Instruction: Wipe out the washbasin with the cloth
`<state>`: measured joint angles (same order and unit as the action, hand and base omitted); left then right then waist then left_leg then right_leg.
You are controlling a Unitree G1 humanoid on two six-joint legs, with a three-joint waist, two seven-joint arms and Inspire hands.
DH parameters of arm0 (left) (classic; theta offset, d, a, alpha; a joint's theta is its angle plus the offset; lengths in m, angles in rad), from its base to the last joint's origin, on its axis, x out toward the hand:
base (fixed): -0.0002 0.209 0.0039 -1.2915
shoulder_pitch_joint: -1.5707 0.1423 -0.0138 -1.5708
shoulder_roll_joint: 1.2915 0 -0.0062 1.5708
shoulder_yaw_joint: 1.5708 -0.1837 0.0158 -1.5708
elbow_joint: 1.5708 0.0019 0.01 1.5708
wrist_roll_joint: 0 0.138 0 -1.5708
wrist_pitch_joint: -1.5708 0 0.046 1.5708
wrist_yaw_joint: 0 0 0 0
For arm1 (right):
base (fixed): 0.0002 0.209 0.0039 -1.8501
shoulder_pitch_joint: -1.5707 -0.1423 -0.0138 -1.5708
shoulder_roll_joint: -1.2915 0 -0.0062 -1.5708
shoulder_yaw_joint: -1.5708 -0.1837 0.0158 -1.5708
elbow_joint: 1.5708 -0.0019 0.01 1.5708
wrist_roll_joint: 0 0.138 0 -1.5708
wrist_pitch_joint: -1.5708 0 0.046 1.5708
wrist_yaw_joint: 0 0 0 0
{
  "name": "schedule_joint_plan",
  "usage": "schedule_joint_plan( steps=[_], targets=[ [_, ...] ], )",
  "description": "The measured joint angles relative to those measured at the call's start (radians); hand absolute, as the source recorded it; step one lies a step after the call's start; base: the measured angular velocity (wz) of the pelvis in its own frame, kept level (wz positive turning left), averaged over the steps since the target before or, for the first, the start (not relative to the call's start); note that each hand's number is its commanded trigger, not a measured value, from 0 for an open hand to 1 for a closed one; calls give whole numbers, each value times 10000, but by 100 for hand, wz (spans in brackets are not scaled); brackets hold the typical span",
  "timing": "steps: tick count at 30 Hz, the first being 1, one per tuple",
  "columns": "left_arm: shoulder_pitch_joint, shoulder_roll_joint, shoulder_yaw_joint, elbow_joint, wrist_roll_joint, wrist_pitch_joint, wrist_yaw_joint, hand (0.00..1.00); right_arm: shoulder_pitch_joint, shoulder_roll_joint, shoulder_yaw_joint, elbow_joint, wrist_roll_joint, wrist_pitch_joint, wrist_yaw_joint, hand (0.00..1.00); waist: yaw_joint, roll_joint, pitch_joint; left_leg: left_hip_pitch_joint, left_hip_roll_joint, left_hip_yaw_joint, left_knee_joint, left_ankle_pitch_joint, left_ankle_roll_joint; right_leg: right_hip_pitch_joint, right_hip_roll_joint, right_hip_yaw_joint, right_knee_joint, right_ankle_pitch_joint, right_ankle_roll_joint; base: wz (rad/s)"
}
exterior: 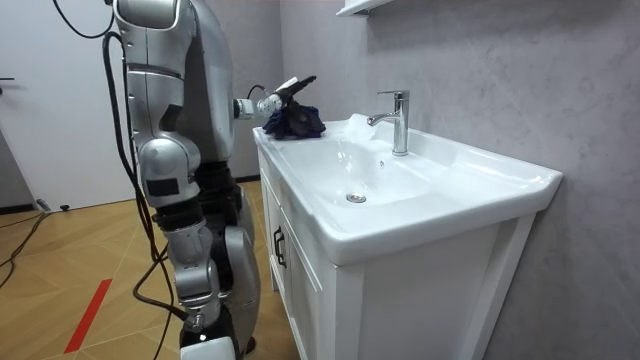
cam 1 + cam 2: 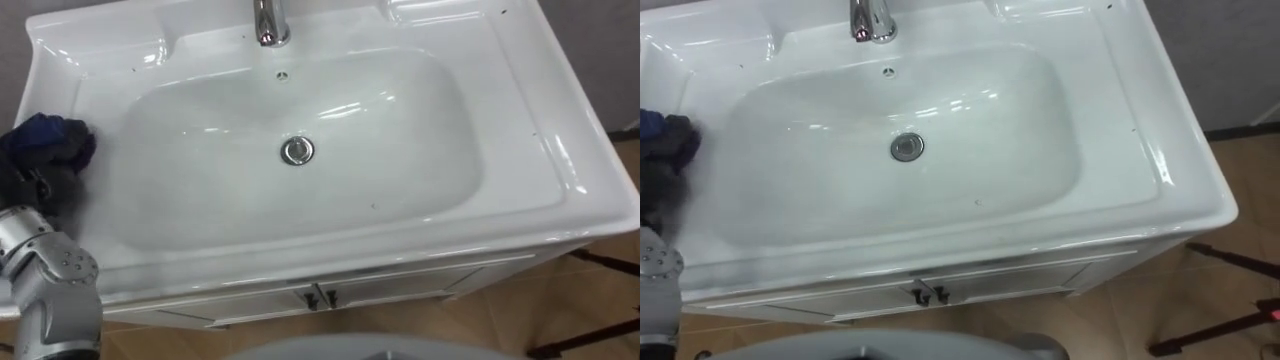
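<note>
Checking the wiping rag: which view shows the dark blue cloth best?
The room view: the whole cloth lies bunched on the rim of the basin, beneath the left hand. The left eye view cuts it at the edge; the right eye view catches a sliver.

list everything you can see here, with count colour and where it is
basin: one, white, on top of the cabinet in front of the robot
faucet: one, chrome, at the middle of the basin's back rim
drain: one, chrome, in the middle of the bowl
overflow hole: one, small, on the bowl's back wall below the faucet
cloth: one, dark blue, bunched on the basin's left rim
cabinet: one, white, under the basin
door handles: two, dark, side by side where the cabinet doors meet
shelf: one, white, on the grey wall above the faucet
floor: wood, with one red stripe on it
left hand: one, dark, at the cloth on the left rim
</note>
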<state>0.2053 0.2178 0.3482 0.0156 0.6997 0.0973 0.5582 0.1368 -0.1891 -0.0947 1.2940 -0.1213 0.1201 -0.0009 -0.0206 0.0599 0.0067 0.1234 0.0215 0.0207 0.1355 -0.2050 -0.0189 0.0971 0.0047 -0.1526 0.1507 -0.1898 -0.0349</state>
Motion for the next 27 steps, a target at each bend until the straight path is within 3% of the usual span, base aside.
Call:
schedule_joint_plan(
  steps=[9,18,27],
  targets=[
    [-46,71,9,-348,-373,-168,1,0,22,-22,-86,-107,-122,-27,29,0,-25,30,-19,61,-13,-2,3,0,0,72,23,43,-138,2,13,0],
    [-853,71,12,-363,-1228,-187,-220,0,-122,-3,-78,-62,-39,-235,70,0,23,42,-32,52,-6,-14,3,-1,0,49,16,15,-9,2,13,0],
    [-994,107,312,-660,-1431,-191,-194,0,-91,9,-190,-67,-23,-227,36,0,282,162,-116,50,-11,-91,2,-1,1,18,17,97,-2,4,13,-1]
  ],
)
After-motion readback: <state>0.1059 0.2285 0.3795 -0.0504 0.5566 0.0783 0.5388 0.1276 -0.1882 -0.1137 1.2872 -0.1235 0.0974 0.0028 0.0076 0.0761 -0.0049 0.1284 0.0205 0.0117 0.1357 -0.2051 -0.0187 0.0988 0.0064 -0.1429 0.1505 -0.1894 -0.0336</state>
